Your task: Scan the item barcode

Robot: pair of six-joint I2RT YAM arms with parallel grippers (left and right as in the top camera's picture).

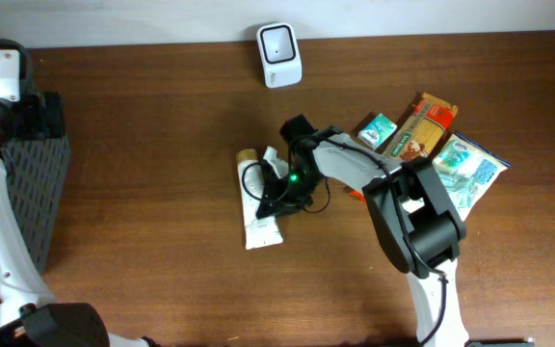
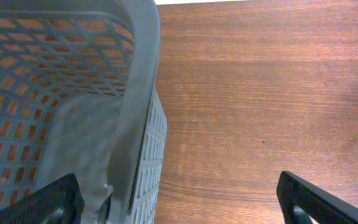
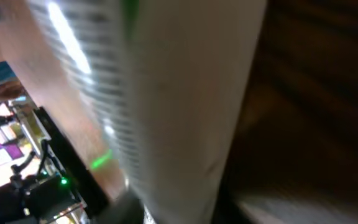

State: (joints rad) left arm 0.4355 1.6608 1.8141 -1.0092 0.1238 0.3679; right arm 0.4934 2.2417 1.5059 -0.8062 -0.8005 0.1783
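Note:
A white packet [image 1: 261, 220] with a tan end lies on the brown table, left of centre. My right gripper [image 1: 282, 190] sits on the packet's right edge, a green light glowing on it. In the right wrist view the white packet [image 3: 185, 99] fills the frame in a blur and runs down into the jaws, which look shut on it. The white scanner [image 1: 279, 55] stands at the table's far edge. My left gripper [image 2: 182, 208] hangs wide open over the rim of the grey basket [image 2: 138, 93], holding nothing.
The grey basket [image 1: 32, 188] stands at the left edge of the table. A small green box [image 1: 379, 129], an orange-brown package [image 1: 424, 125] and a teal bag [image 1: 467, 170] lie in a cluster on the right.

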